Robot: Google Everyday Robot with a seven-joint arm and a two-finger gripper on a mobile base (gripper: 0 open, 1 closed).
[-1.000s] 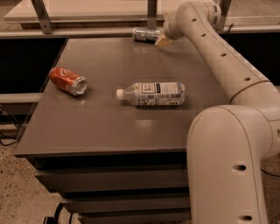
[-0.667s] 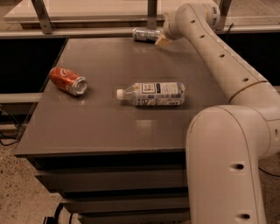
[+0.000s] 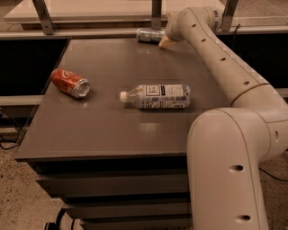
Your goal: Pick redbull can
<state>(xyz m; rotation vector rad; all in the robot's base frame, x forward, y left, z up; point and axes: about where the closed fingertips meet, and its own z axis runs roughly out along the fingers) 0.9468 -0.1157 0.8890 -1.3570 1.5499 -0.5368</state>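
The redbull can [image 3: 147,36] is slim, silvery with dark blue patches, and lies on its side at the far edge of the grey table [image 3: 112,130]. My gripper [image 3: 164,42] is at the far edge too, right against the can's right end; my arm reaches to it from the lower right and hides the wrist. How the gripper meets the can is hidden.
An orange-red soda can [image 3: 69,83] lies on its side at the table's left. A clear plastic bottle with a white cap [image 3: 156,96] lies on its side in the middle. A rail with metal posts [image 3: 156,13] runs behind the table's far edge.
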